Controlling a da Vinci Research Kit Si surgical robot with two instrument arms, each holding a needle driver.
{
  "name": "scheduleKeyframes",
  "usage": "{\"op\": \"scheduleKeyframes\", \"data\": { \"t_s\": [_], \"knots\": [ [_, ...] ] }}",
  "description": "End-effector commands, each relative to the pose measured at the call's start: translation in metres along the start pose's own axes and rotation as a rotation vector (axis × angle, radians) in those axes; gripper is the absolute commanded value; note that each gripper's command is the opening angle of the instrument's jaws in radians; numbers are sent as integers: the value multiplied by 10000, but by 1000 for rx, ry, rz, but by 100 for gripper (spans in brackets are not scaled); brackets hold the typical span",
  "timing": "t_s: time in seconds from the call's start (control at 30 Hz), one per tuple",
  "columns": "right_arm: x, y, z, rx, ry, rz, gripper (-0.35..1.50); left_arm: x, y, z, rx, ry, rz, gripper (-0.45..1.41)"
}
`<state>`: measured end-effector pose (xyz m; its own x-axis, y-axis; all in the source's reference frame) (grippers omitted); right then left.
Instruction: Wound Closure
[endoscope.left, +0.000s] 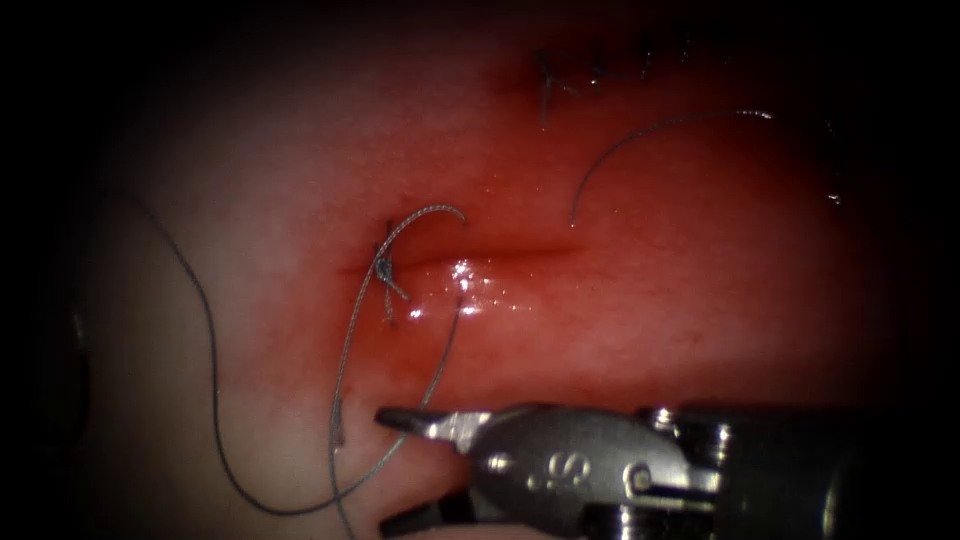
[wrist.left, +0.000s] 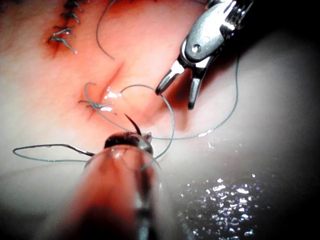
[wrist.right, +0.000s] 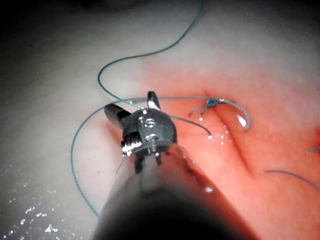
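Note:
The cut (endoscope.left: 500, 255) runs across the tissue (endoscope.left: 650, 330), with a knot (endoscope.left: 383, 268) tied at its left end and red fluid around it. My right tool (endoscope.left: 385, 470) hovers below the knot with its jaws open and holding nothing. Thread (endoscope.left: 440, 360) drops from the cut past its upper jaw, and in the right wrist view it crosses between the open jaws (wrist.right: 131, 102). The left tool (wrist.left: 126, 142) sits away from the knot (wrist.left: 95, 105), with thread running to its tip from both sides. A thin dark curved point (wrist.left: 132, 122) sticks out there. I cannot tell whether it is the needle.
A long slack loop of thread (endoscope.left: 215, 400) lies on the pale tissue to the left of the cut. A loose curved strand (endoscope.left: 640, 135) rests above the cut's right end. A second, stitched cut (endoscope.left: 590, 72) lies at the far top.

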<state>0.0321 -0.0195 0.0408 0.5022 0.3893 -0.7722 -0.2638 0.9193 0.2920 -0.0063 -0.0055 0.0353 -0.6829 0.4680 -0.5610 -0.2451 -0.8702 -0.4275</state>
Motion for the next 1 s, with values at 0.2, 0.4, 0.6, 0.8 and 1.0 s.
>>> {"op": "scheduleKeyframes", "data": {
  "t_s": [0.2,0.4,0.6,0.8,1.0],
  "knots": [
    [-16,35,3,-85,0,-60,98,-14,-17,13,43,-34,14,-45],
    [-38,50,37,-128,-5,-181,116,-10,-19,22,52,-36,7,-45],
    [-70,58,60,-123,-74,-256,121,-7,-17,24,56,-37,4,-45],
    [-82,68,61,-136,-88,-285,121,-7,-17,25,57,-37,3,-45],
    [-86,69,56,-146,-99,-293,-35,-7,-16,27,57,-35,-4,-45]
  ]
}}
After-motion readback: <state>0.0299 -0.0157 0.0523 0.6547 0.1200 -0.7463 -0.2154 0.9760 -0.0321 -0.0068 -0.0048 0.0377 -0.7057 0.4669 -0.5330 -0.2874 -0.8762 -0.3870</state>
